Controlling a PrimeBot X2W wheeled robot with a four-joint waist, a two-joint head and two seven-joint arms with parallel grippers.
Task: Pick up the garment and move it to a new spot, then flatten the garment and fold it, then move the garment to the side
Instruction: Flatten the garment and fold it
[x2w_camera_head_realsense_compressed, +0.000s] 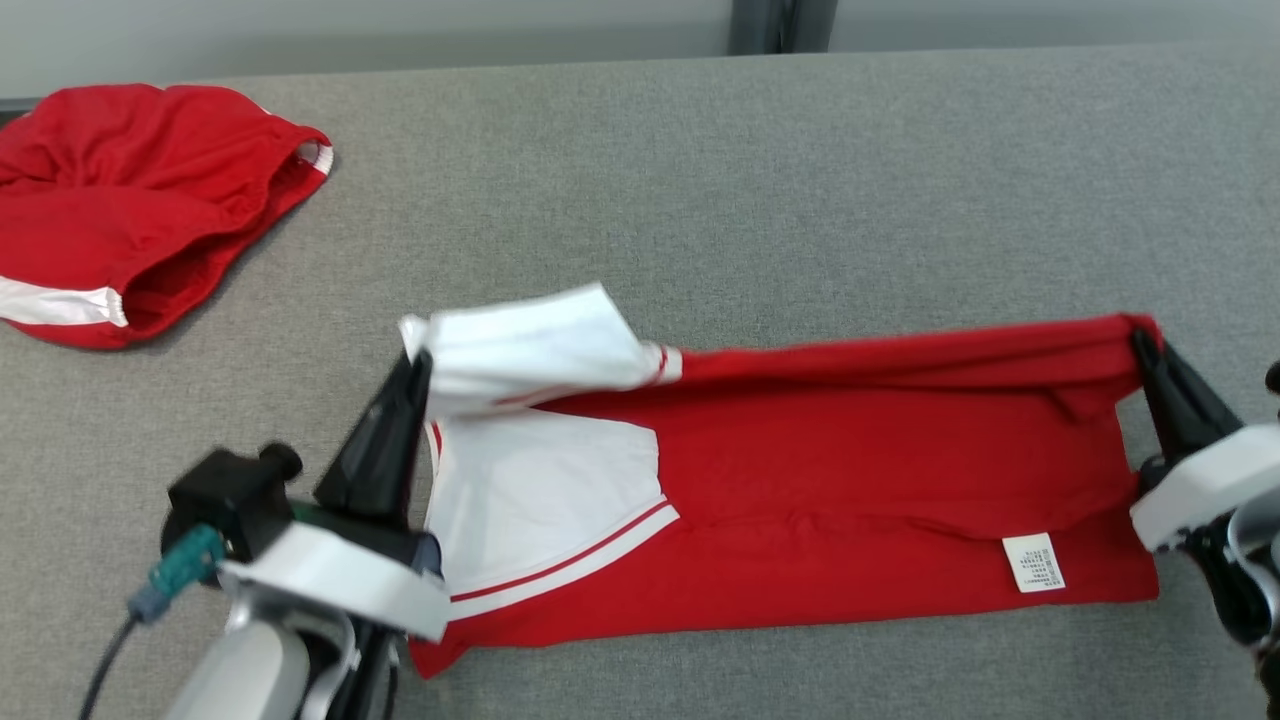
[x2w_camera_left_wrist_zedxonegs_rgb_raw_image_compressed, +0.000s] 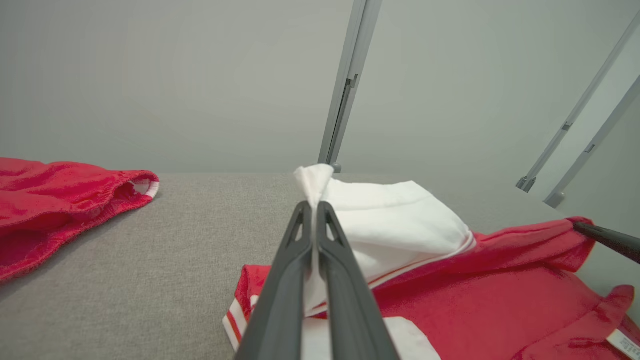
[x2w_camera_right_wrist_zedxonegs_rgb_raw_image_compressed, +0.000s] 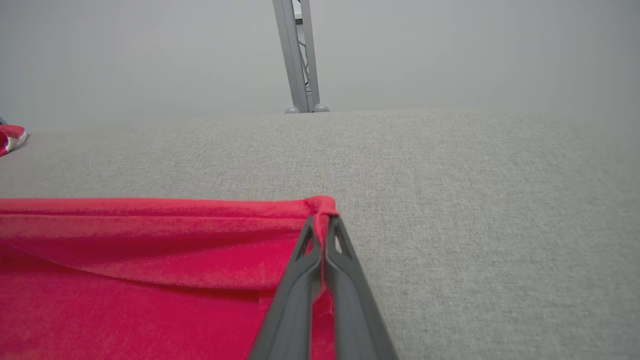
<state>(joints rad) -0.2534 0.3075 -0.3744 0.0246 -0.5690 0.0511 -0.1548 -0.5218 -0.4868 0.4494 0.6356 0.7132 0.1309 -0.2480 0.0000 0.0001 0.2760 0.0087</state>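
Grey felt tabletop (x2w_camera_head_realsense_compressed: 800, 180) meets a pale wall (x2w_camera_left_wrist_zedxonegs_rgb_raw_image_compressed: 150, 75) with metal post (x2w_camera_right_wrist_zedxonegs_rgb_raw_image_compressed: 299, 55).

garment (x2w_camera_head_realsense_compressed: 850, 470) label (x2w_camera_head_realsense_compressed: 1034, 562): print unreadable | other red cloth (x2w_camera_head_realsense_compressed: 120, 210): cut by left edge

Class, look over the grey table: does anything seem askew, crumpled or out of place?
Yes. A second red garment with white trim lies crumpled at the far left of the grey table. The spread red-and-white garment shows its white care label outward.
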